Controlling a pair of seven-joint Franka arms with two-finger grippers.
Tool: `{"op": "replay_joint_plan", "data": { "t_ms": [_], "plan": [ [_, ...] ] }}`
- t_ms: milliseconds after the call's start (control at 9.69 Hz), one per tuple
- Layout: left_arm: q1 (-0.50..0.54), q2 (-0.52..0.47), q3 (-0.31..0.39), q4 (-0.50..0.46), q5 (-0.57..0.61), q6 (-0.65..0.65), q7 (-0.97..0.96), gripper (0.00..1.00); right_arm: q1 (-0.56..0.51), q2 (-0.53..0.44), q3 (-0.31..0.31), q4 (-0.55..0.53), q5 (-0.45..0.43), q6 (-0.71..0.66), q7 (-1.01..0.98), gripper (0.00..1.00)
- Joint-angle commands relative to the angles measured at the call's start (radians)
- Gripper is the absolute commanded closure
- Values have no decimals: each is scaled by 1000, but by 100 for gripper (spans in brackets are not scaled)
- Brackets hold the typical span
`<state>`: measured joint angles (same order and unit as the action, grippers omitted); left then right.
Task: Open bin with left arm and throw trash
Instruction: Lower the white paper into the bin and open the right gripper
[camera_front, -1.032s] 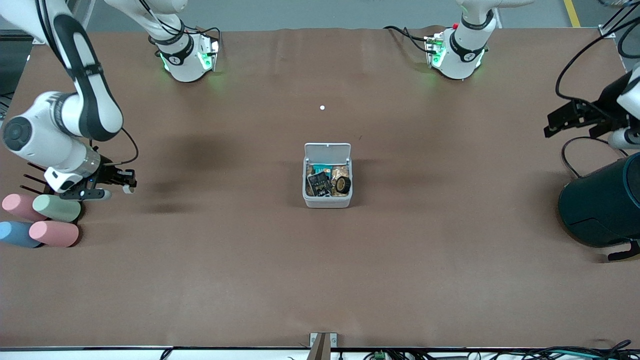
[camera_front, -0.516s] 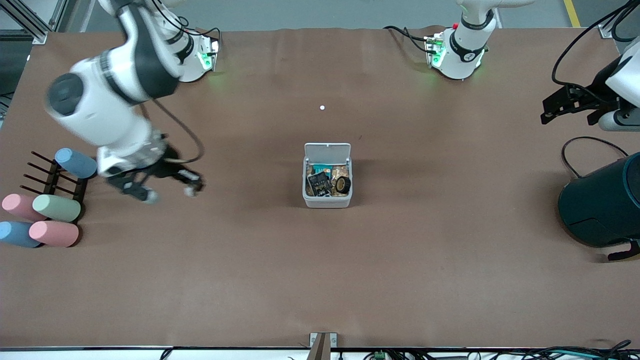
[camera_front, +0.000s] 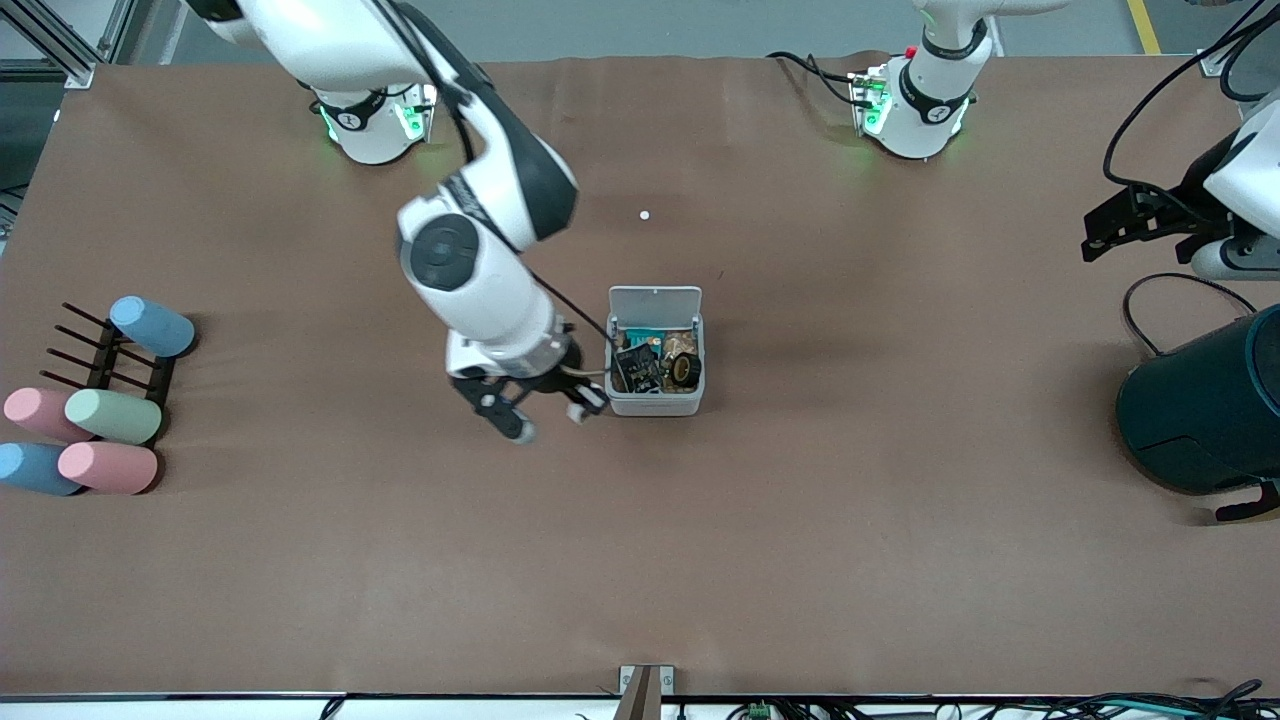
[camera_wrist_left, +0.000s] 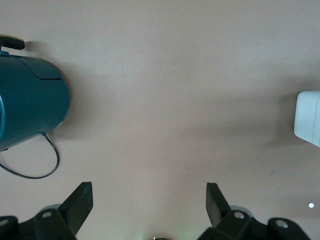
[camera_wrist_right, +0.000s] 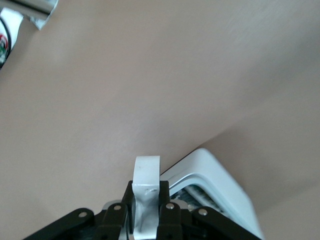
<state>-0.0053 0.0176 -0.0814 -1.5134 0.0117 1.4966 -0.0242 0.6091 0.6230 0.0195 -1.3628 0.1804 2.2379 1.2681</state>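
Front view puts the bin (camera_front: 655, 403) at the middle of the table, with its lid (camera_front: 655, 300) standing up along the twelve o'clock edge. The opening step looks done. Inside lie a black packet (camera_front: 638, 368) at about seven o'clock and a tape ring (camera_front: 686, 369) at about four o'clock, among other scraps I cannot sort out.

The right gripper (camera_front: 590, 407) hangs over the table just beside the bin's eight o'clock corner. Its fingers are nearly closed, and the right wrist view shows a white piece between them. The left gripper (camera_front: 1108, 230) waits at three o'clock, over the table near the dark round container (camera_front: 1200, 410). Its fingers are spread wide and hold nothing.

I judge the bin to be a light, thin-walled plastic box that would slide or tip if pushed at the rim, so any touch should be gentle and from above. The lid is a thin flap, best taken at its free edge, away from the hinge.

The packet looks flat, slick and light, so a pinch on its raised edge should suit it. The ring looks stiff and would take a firm grip across its wall.
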Motion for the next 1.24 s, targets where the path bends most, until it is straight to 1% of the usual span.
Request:
{"op": "replay_joint_plan", "data": {
  "t_ms": [0,103,310,413,516,619,723,826,929,1032,1135],
  "plan": [
    [-7,9,-6,36,10,-9,-9,0,56,43,-13,37,11,9,33,98],
    [-8,10,-6,38,8,-9,-14,0,85,49,-13,30,8,5,34,99],
    [-8,10,-6,38,7,-9,-14,0,104,57,-13,2,8,-4,30,98],
    [-8,10,-5,38,8,-9,-13,0,127,61,-15,-2,5,-6,34,96],
    [-8,10,-6,38,8,-9,-5,0,129,70,-15,-16,2,-3,36,93],
    [-8,10,-5,38,8,-9,4,0,129,70,-16,-19,1,-3,37,85],
    [-13,12,-6,38,10,-9,7,0,124,70,-19,-19,1,-3,37,70],
    [-16,12,-6,38,11,-9,6,0,118,69,-20,-19,1,-3,36,40],
    [-16,12,-6,38,11,-7,-14,0,116,69,-23,-19,-2,-4,34,13],
    [-16,13,-6,38,13,-7,-14,0,113,67,-24,-19,-2,-6,33,1],
    [-15,13,-6,38,11,-7,-13,0,112,63,-24,-19,-2,-20,31,1]
  ]
}}
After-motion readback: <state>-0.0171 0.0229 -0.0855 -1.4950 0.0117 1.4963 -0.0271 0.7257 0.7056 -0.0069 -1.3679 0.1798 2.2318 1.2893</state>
